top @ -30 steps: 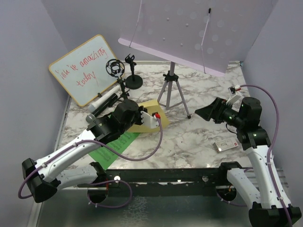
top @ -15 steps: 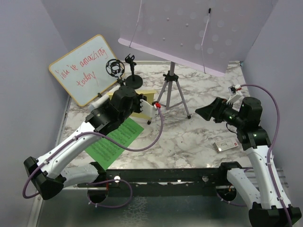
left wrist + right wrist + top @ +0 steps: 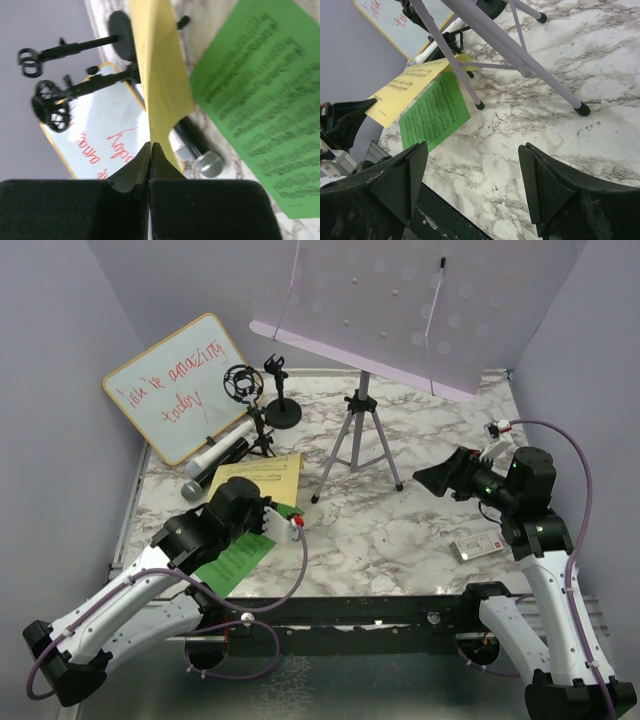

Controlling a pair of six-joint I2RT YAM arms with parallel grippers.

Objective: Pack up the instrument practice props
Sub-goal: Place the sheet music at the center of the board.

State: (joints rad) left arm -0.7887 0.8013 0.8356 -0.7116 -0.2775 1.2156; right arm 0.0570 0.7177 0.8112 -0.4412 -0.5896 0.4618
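Note:
My left gripper (image 3: 150, 145) is shut on the near edge of the yellow music sheet (image 3: 161, 75) and holds it edge-up off the table; from above the left gripper (image 3: 258, 506) is at the sheet's (image 3: 262, 478) near end. The green music sheet (image 3: 236, 554) lies flat beneath it. Two grey-headed microphones (image 3: 214, 461) lie by the whiteboard. The ring-mount tripod (image 3: 241, 388) and the round-base holder (image 3: 283, 411) stand behind them. The lilac rack (image 3: 400, 310) tops a silver tripod (image 3: 358, 430). My right gripper (image 3: 436, 478) hovers open, holding nothing.
The wood-framed whiteboard (image 3: 172, 386) with red writing leans at the back left. A small flat white device (image 3: 482, 546) lies near the right arm. The silver tripod's legs (image 3: 520, 55) spread over the marble top in front of my right gripper (image 3: 472, 175).
The left arm has pulled back toward the near left, bringing the yellow sheet with it and uncovering the microphones. The right arm has stayed still.

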